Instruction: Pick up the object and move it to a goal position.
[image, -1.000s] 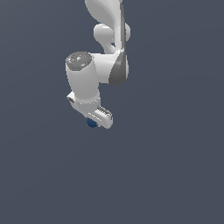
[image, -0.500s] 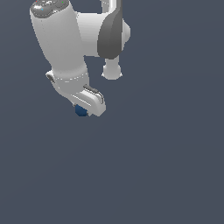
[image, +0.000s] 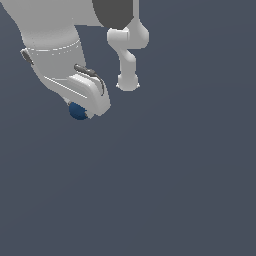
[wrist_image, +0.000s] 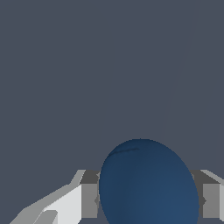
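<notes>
Pincer (image: 81, 111) is clamped on the ball (image: 77, 111): in wrist view the dark blue ball (wrist_image: 148, 183) fills the gap betw. the two grey fingers (wrist_image: 89, 199), one pressed to each side, no daylight left. In ext. view the ball pokes out under the white hand, only partly showing, rest hidden by the hand body. Arm (image: 50, 45) comes in big from the upper part of ext. view's left, very close to the camera, forearm sloping down toward ext. view's right, wrist bent so the hand points down & a bit tilted. Small dark cable loop sits on the hand's upper face. Further back, near the top centre, another white link (image: 127, 55) hangs down to a rounded base end, w/ a dark joint cap above it at the frame edge. Ball & pincer sit over plain dark slate ground (image: 175, 190); can't tell from these views whether the ball touches the surface or is held clear of it. No goal marker seen in either view.
</notes>
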